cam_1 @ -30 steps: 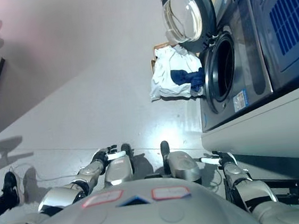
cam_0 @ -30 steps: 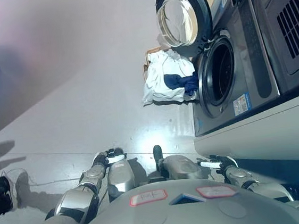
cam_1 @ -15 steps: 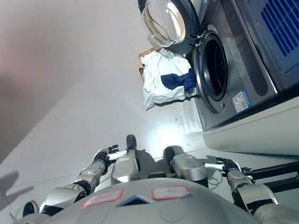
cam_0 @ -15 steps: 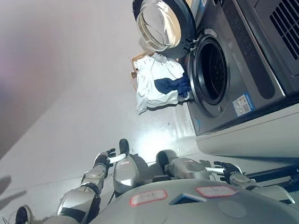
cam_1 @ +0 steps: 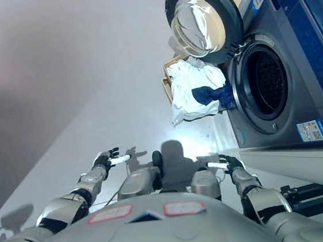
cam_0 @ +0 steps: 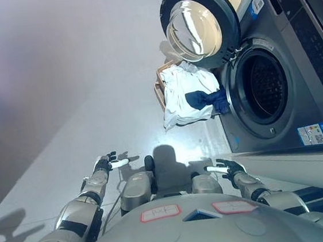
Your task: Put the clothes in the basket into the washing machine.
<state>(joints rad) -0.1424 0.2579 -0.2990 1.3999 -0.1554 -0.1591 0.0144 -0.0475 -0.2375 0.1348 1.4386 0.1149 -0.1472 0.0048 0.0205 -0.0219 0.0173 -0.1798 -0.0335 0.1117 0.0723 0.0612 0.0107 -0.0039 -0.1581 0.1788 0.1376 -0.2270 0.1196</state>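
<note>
A wooden basket (cam_0: 162,81) stands on the floor beside the washing machine (cam_0: 286,96), heaped with white clothes (cam_0: 184,92) and a dark blue garment (cam_0: 205,99) that hangs toward the drum. The round door (cam_0: 198,29) is swung wide open and the drum (cam_0: 266,87) looks dark inside. My left hand (cam_0: 104,162) is low at the lower left, open and holding nothing. Over at the lower right, my right hand (cam_0: 224,168) is open too, well short of the basket.
Pale floor (cam_0: 89,94) stretches between me and the basket. A white counter edge (cam_0: 305,164) runs along the lower right below the machine. The machine's control panel (cam_0: 316,0) sits at the far right.
The camera has swung, so the washer and basket sit differently and larger in view. Both hands have lifted slightly forward; the left hand is farther out from my body.
</note>
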